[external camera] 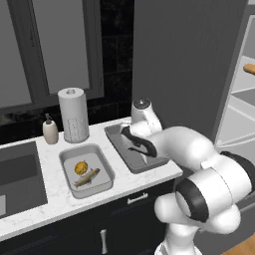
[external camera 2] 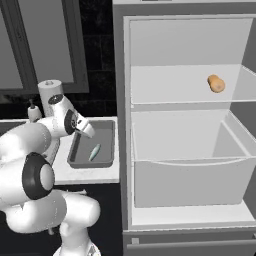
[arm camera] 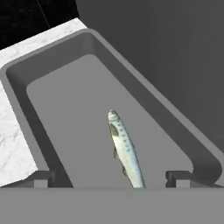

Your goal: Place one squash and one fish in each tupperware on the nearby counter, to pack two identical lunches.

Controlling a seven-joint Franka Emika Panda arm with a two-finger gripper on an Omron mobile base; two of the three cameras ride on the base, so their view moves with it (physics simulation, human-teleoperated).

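Note:
The darker tupperware (external camera: 115, 135) (external camera 2: 106, 131) (arm camera: 65, 87) sits on the white counter (external camera: 124, 182) beside the fridge. One slim grey fish (external camera 2: 94, 152) (arm camera: 124, 146) lies on its floor. My gripper (external camera: 141, 148) (external camera 2: 86, 131) (arm camera: 110, 180) hovers low over this tray, open. Its fingertips (arm camera: 41, 179) stand wide apart on either side of the fish's tail end, and neither touches it. The lighter tupperware (external camera: 102, 158) to the left holds a yellow squash (external camera: 81, 167) and a second fish (external camera: 87, 178). An orange-tan squash (external camera 2: 216, 83) (external camera: 250, 68) rests on an upper fridge shelf.
A paper towel roll (external camera: 73, 114) (external camera 2: 48, 90) and a soap bottle (external camera: 50, 130) stand at the back of the counter. The recessed sink (external camera: 17, 177) lies at the left. The open fridge (external camera 2: 185, 125) rises directly right of the darker tray.

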